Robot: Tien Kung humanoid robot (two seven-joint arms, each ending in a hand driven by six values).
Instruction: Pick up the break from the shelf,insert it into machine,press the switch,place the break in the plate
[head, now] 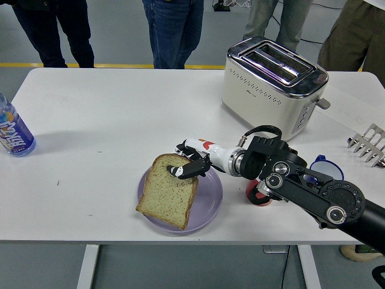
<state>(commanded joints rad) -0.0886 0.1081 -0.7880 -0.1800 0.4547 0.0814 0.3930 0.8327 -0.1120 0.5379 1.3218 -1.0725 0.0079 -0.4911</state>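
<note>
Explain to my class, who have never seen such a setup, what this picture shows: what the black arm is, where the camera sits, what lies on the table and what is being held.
The camera sits high on a humanoid robot, looking down over a white table. The black jointed arm coming in from the right is the robot's right arm; its five-fingered right hand grips the top edge of a slice of brown bread, which rests on a round translucent purple plate. The left arm is out of view. Behind stands a cream and chrome two-slot toaster, its slots empty. A plastic bottle with a blue label stands at the left edge, and a metal rack at the right edge. Several people stand at the far side; only their legs show.
</note>
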